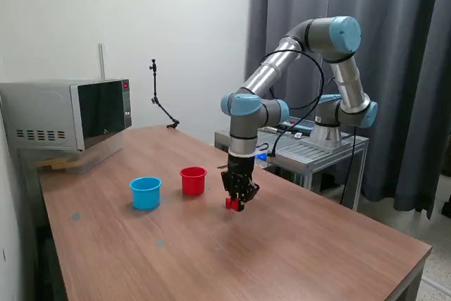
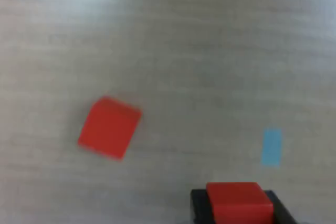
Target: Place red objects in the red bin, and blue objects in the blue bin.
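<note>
My gripper [image 1: 239, 204] hangs low over the wooden table [image 1: 296, 244], to the exterior view's right of the red cup [image 1: 193, 180]. In the wrist view its black fingers [image 2: 199, 208] are shut on a red cube [image 2: 239, 201]. A second red cube [image 2: 109, 127] lies loose on the table close by. In the exterior view two red patches show side by side at the fingertips; I cannot tell which cube is which. The light blue cup [image 1: 146, 192] stands upright beside the red cup, on its left in the exterior view. The dark blue cubes are out of view.
A microwave [image 1: 67, 114] stands at the table's far left corner in the exterior view. A thin black stand [image 1: 158, 96] rises at the back edge. A grey metal side table [image 1: 310, 147] carries the arm's base. Small blue tape marks [image 2: 271, 147] sit on the tabletop.
</note>
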You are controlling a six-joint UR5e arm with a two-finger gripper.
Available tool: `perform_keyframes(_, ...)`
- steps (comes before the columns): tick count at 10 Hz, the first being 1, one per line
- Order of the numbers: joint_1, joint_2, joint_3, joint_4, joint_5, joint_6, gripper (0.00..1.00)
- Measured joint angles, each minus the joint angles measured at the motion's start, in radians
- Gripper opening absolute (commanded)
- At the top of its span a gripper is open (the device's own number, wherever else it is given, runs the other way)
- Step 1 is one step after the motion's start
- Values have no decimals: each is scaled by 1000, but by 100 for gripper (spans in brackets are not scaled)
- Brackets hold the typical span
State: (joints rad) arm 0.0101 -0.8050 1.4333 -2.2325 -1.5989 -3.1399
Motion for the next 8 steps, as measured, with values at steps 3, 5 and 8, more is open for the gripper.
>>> perform_keyframes(3, -71, -5, -76, 43, -1, 4, 0)
perform_keyframes(5, -132, -33, -78, 74, -1, 6, 0)
perform_keyframes(8, -183, -99, -45, 93, -1, 35, 0)
